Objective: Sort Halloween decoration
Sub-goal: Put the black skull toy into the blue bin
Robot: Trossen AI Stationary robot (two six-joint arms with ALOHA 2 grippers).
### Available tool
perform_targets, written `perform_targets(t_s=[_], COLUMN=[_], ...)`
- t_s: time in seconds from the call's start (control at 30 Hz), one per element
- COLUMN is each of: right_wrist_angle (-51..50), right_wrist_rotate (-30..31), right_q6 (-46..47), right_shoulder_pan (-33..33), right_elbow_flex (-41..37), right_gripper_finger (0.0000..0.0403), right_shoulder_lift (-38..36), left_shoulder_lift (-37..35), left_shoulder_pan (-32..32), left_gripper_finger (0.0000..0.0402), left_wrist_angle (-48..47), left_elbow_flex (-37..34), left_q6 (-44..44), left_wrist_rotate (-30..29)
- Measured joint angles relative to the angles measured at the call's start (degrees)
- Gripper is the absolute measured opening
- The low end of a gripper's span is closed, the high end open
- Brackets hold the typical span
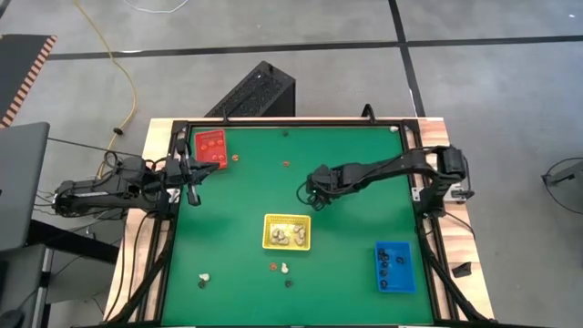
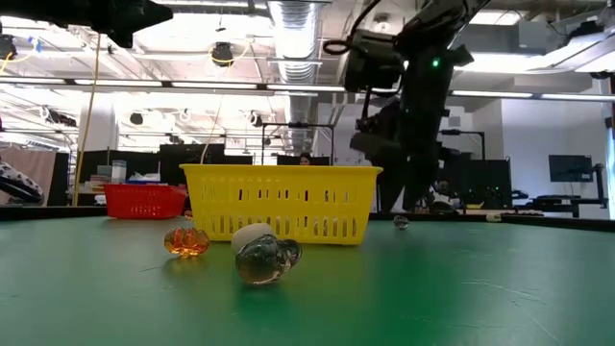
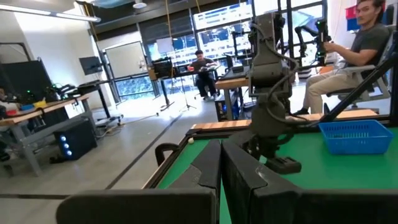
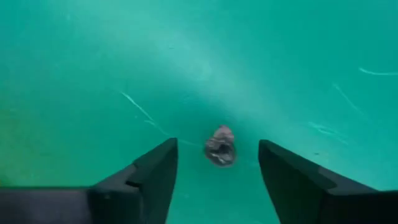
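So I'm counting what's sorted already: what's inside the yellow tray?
From above, the yellow tray holds a cluster of cream-white trinkets, about six. From table level its slotted wall hides them, so an exact count is not possible.

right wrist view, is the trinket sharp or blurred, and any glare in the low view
Right wrist view: the dark trinket is soft and blurred, the green mat hazy, with the right gripper open around it. Low view: bright ceiling lights glare overhead; the glassy trinket up front carries highlights.
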Motion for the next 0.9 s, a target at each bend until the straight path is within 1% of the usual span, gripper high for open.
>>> perform_targets(t_s=[0.07,0.13,0.37,0.47,0.6,0.67,0.8,0.9], right_wrist_angle=[0.89,2.03,4.08,4.33,5.66,10.35,27.03,35.02], right_wrist_rotate=[0.36,0.87,4.16,7.65,13.86,16.85,24.02,28.29], right_q6=[-0.48,-0.92,-0.49,1.80,7.61,11.09,14.62,19.44], right_shoulder_pan=[0.09,0.22,1.14,2.69,6.28,8.12,10.48,12.06], right_elbow_flex=[0.00,0.00,0.17,-0.48,-3.40,-6.19,-14.35,-19.60], right_gripper_finger=[0.0269,0.0275,0.0276,0.0276,0.0276,0.0276,0.0276,0.0276], right_shoulder_lift=[1.22,2.52,5.56,5.55,4.54,4.50,5.42,5.49], left_shoulder_lift=[0.00,0.00,0.00,0.00,0.00,0.00,0.00,0.00], left_shoulder_pan=[0.00,0.00,0.00,0.00,0.00,-0.02,0.00,-0.01], left_gripper_finger=[0.0000,0.0000,0.0000,0.0000,0.0000,0.0000,0.0000,0.0000], left_wrist_angle=[-0.24,-0.36,-1.03,-1.00,-1.00,-0.95,-0.83,-0.84], left_elbow_flex=[0.00,0.00,0.00,0.00,0.00,0.00,0.02,0.00], left_q6=[0.25,0.55,0.68,0.68,0.82,1.16,1.11,0.28], left_wrist_rotate=[0.00,-0.02,-0.05,-0.07,-0.09,-0.09,-0.11,-0.06])
